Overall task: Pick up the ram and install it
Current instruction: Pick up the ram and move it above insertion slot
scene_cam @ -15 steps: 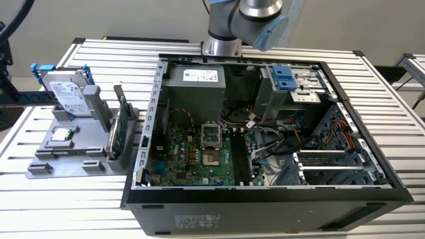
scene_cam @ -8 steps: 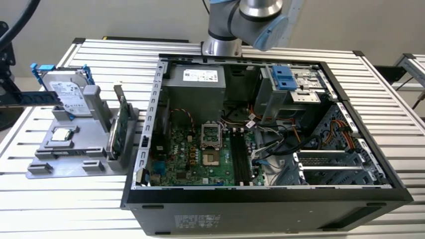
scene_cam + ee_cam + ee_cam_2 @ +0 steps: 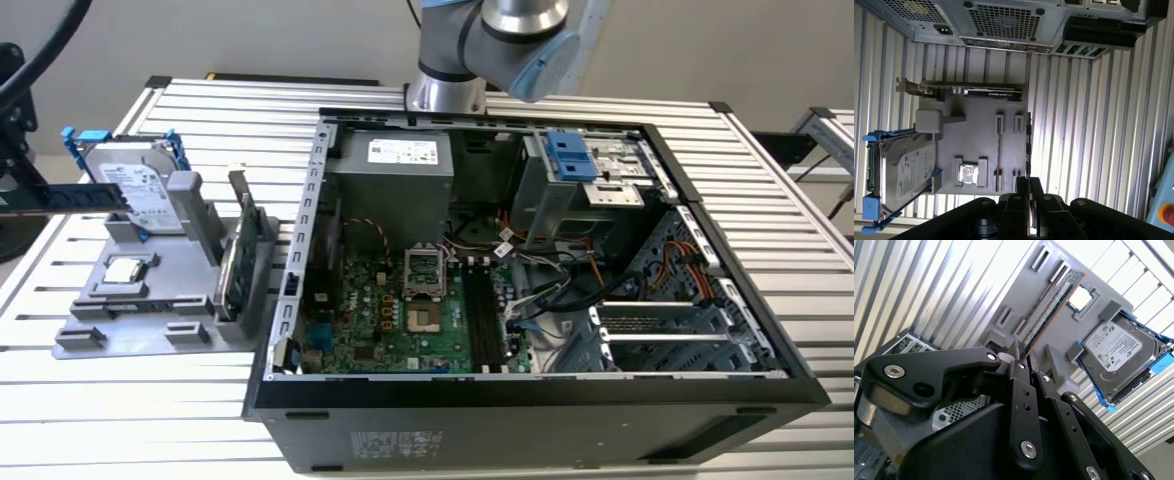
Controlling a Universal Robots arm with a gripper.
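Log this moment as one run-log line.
gripper: shut on ram | ram: held above gray holder | hard drive, graphics card: in holder | install: not done
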